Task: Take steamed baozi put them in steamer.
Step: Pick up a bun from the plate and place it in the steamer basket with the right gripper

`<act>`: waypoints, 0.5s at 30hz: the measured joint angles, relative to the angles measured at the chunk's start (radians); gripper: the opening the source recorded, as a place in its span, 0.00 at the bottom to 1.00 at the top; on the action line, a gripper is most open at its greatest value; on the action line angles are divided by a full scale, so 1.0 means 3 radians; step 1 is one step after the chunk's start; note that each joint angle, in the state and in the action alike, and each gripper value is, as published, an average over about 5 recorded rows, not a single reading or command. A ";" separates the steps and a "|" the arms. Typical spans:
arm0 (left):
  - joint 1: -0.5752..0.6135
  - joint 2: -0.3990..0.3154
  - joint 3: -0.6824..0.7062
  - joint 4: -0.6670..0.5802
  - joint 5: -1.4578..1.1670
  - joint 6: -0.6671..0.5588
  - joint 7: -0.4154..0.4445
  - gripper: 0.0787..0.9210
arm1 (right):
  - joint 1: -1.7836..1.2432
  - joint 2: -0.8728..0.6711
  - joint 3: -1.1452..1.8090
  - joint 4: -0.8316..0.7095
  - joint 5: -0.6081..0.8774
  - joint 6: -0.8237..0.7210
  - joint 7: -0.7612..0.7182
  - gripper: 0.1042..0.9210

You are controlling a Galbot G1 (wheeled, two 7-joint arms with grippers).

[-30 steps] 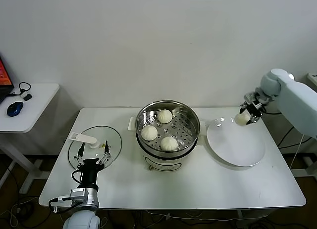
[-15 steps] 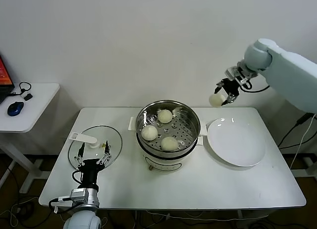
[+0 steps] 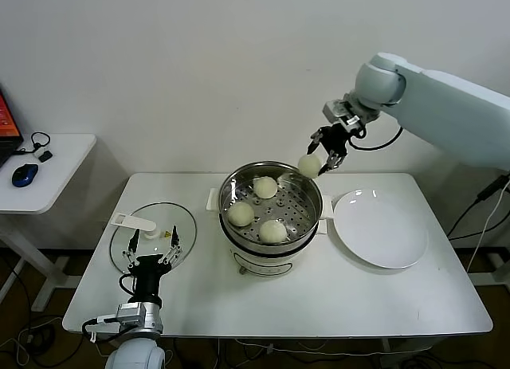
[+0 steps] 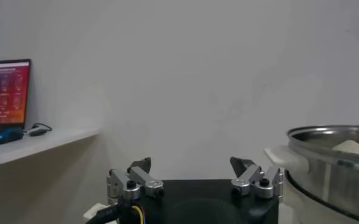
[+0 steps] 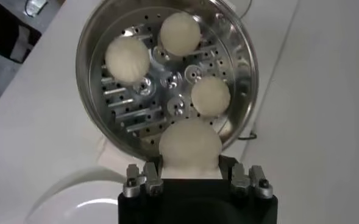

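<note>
White wall behind, white table [image 3: 319,305] below; on it the steamer [image 3: 269,240] stands near the middle, the white plate [image 3: 380,229] just beside it on the robot's right and the glass lid [image 3: 153,236] lying flat well off to its left

The right gripper [image 3: 323,155] hangs in the air above the steamer's far right rim, its fingers closed snugly on the fourth baozi [image 3: 309,166]; the right wrist view shows that bun [image 5: 190,143] clamped between the two pads, with the basket straight beneath it. The left gripper [image 3: 151,253] sits parked low at the table's near edge by the lid, fingers spread, holding nothing

The step in hand looks like the last placement, and the thing to get right is the landing spot. Three baozi already lie on the perforated floor — one at the back [image 3: 264,187], one on the left [image 3: 240,214], one at the front [image 3: 272,231]; the free patch is the right side, between the back and front buns. I would carry the bun a little further in over that gap, clear of the steel rim, then lower it well inside the wall before letting go; a release from this height could make the soft dough bounce or roll against its neighbours. Opening the fingers slowly should stop the dough sticking to a pad and being dragged back up

The plate is bare — nothing left on it; the lid has not been fitted
</note>
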 measured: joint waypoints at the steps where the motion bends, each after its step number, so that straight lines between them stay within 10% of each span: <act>1: 0.0002 0.0001 -0.0003 0.0000 -0.0001 -0.0001 0.0000 0.88 | -0.0009 0.0019 -0.0020 0.0004 0.0015 -0.0024 0.0008 0.63; 15: -0.0067 0.0008 -0.0004 0.0018 -0.0010 0.0029 -0.0002 0.88 | -0.0283 0.0277 -0.0143 -0.0078 0.0097 -0.0208 0.0079 0.63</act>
